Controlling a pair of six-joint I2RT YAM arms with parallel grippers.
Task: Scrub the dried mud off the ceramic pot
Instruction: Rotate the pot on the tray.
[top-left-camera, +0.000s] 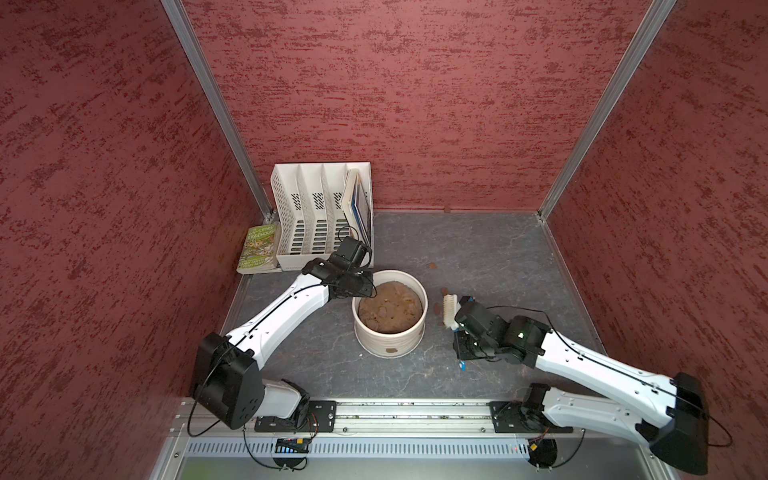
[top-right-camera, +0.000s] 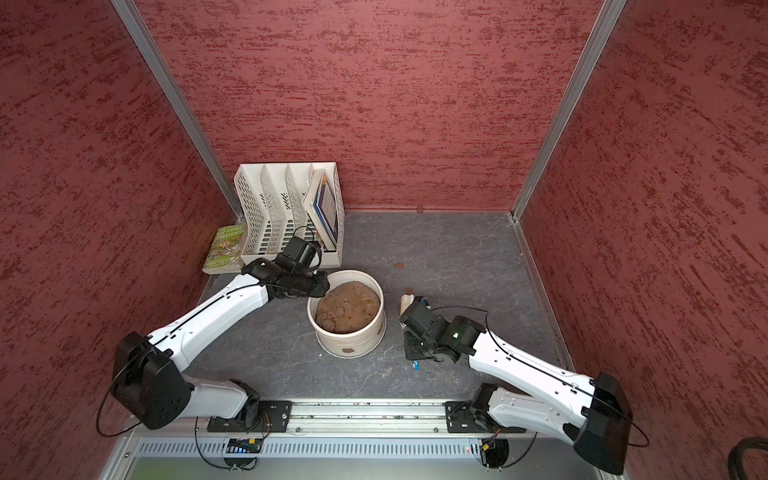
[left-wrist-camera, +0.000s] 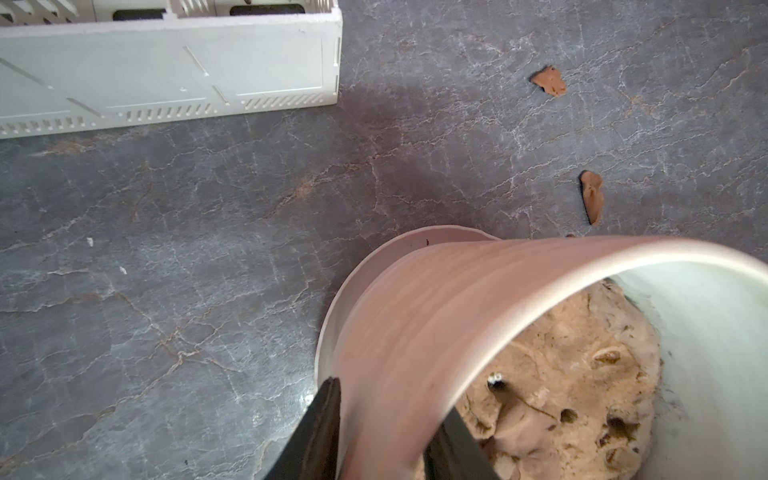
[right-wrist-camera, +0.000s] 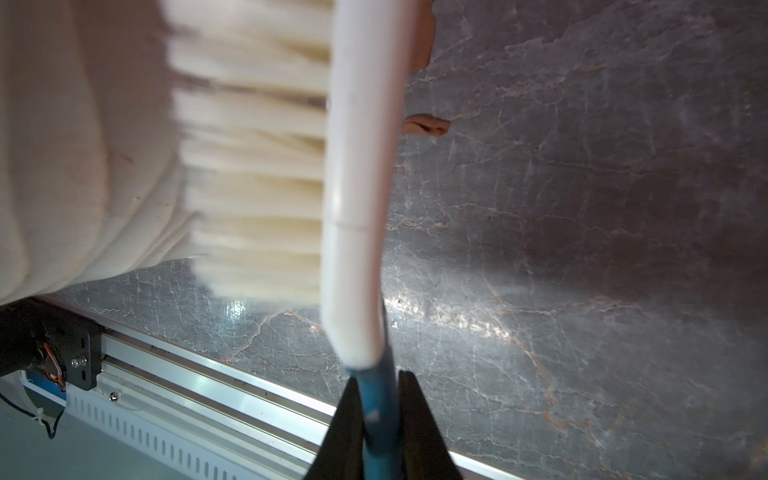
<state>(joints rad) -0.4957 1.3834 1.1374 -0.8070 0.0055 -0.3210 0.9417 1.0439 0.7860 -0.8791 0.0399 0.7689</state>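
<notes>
Three red, rough-textured walls (top-left-camera: 415, 104) close in a dark grey, marble-veined table (top-left-camera: 478, 249). Two aluminium posts (top-left-camera: 216, 108) stand in the far corners and one rail (top-left-camera: 411, 411) runs along the near edge.

One ceramic pot (top-left-camera: 388, 343) stands upright near the table's middle. It is cream-white and faintly ribbed, and holds one lumpy tan mass of soil (top-left-camera: 390, 307). Of the dried mud (top-left-camera: 390, 350), one reddish-brown patch sticks low on the pot's near wall. Three flakes lie loose on the table to the pot's right: one flake (top-left-camera: 432, 264) farther back, two close by the brush.

The left gripper (left-wrist-camera: 395, 399) straddles the pot's far-left rim, one finger (left-wrist-camera: 324, 428) outside the wall and one inside above the soil. Whether they pinch the wall cannot be told. The right gripper (right-wrist-camera: 380, 415) is pressed together on the blue handle of the one brush (top-left-camera: 450, 309). The brush sits just right of the pot, cream bristles turned toward it, and in both top views a strip of table shows between them.

In the far left corner stands one white slotted file organiser (top-left-camera: 307, 216), with books (top-left-camera: 357, 203) leaning in its right-end compartment; how many there are is unclear. One green book (top-left-camera: 258, 248) lies flat just left of it.
</notes>
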